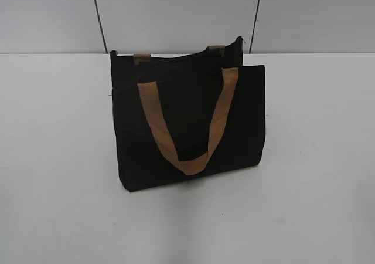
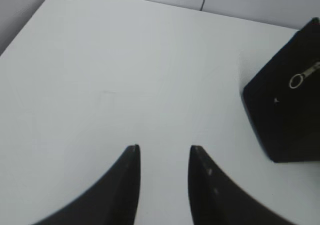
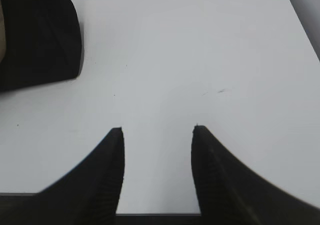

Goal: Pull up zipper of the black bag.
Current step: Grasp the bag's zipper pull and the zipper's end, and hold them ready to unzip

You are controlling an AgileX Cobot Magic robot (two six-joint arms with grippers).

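Exterior view, black bag [image 1: 187, 123] upright on white table [image 1: 58, 188], tan handle [image 1: 187, 123] hanging, left gripper [image 2: 164, 152] parted, right gripper [image 3: 158, 132] parted, both clear of bag, holding nothing

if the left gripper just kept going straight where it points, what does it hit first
Probably nothing: ahead of the left gripper lies bare table. The black bag sits off to its right.

Left gripper [image 2: 164, 147]: 2 black fingers, curved like horns, tapering to blunt square tips; smooth matte surface, a few pale specks on the right finger [image 2: 210, 185].

Right gripper [image 3: 158, 130]: 2 black fingers, same curved taper; fine ribbed texture along the inner faces.
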